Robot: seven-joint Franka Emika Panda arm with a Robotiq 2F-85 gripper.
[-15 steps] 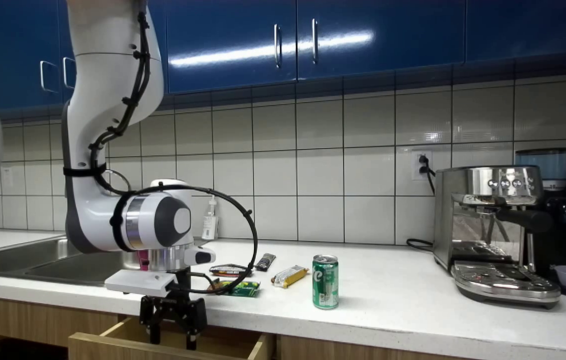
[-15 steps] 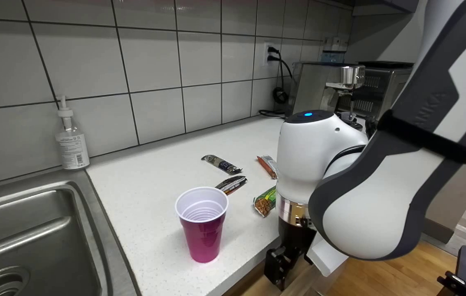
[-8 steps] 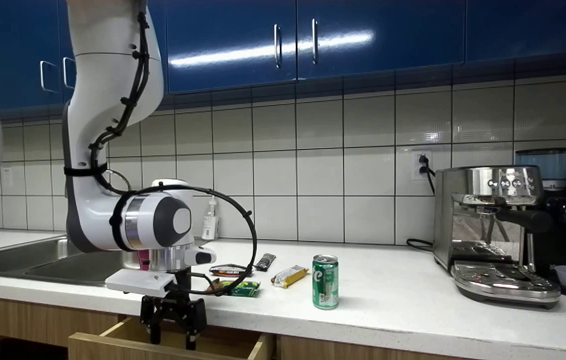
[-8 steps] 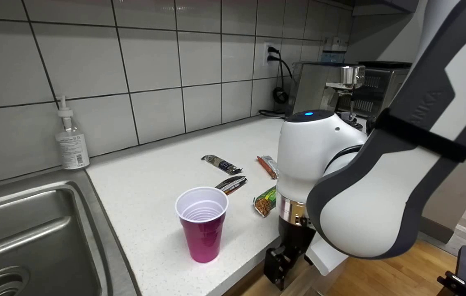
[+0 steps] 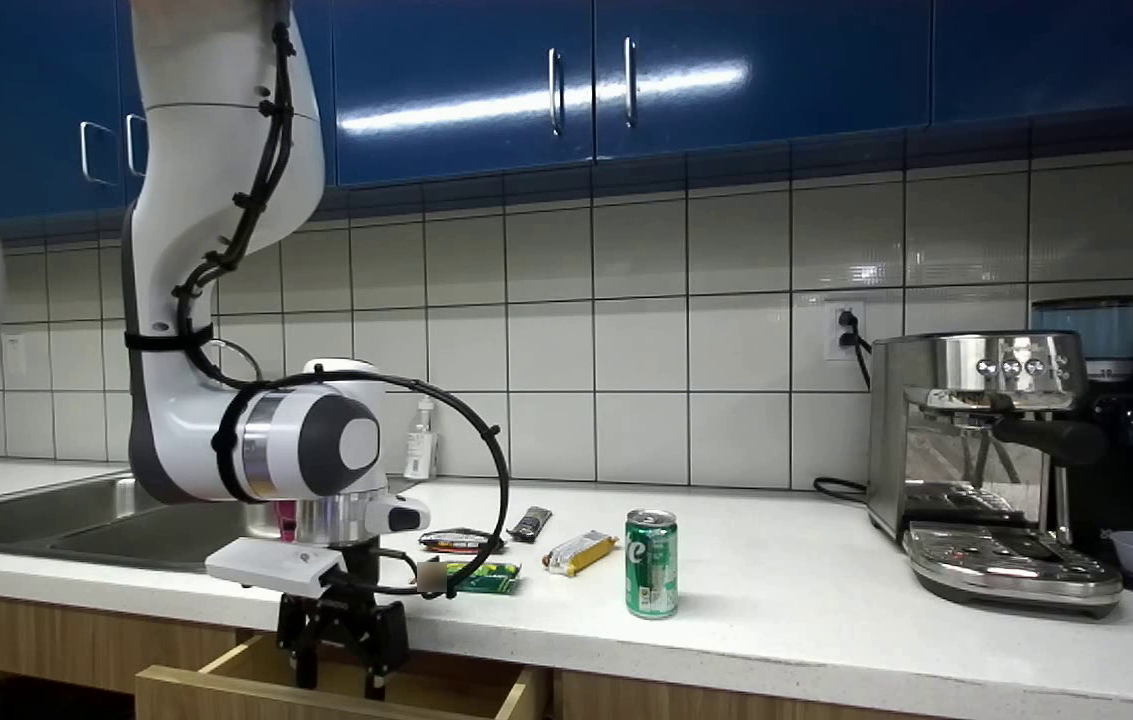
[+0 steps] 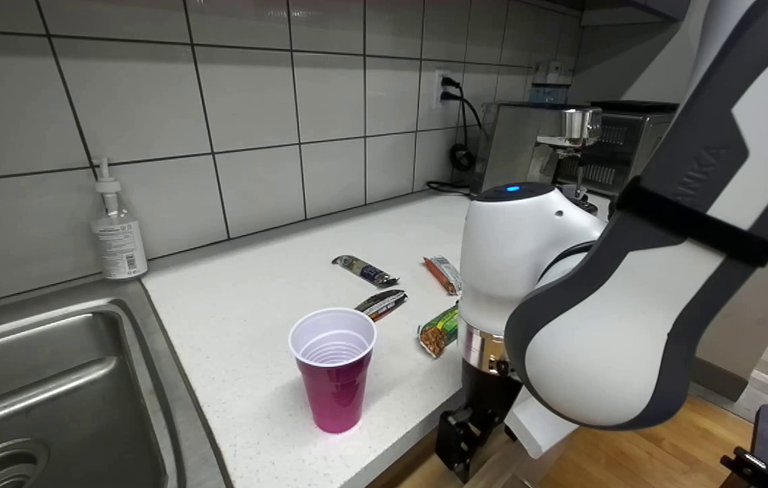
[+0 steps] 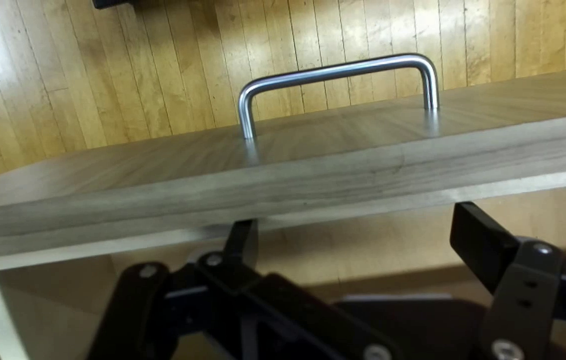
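Observation:
My gripper [image 5: 341, 684] points down into a pulled-out wooden drawer [image 5: 256, 697] below the counter edge. In the wrist view the gripper [image 7: 355, 215] is open, its two black fingers wide apart with nothing between them. The fingertips are close behind the inner side of the drawer's front panel [image 7: 312, 180]; I cannot tell whether they touch it. A metal handle [image 7: 337, 74] is on the outer face of that panel. The gripper also shows in an exterior view [image 6: 455, 461], partly hidden by the arm and counter edge.
On the white counter [image 5: 746, 630] stand a green can [image 5: 651, 565] and a magenta cup [image 6: 333, 400]. Several snack packets lie there, among them a green one [image 6: 439, 332] and a yellow one [image 5: 579, 553]. A sink [image 6: 38, 379], soap bottle [image 6: 119, 244] and espresso machine [image 5: 891, 440] are around.
The arm and gripper have shifted very slightly, a little to the left in an exterior view. The gripper stays inside the drawer. The drawer and the counter items have not moved.

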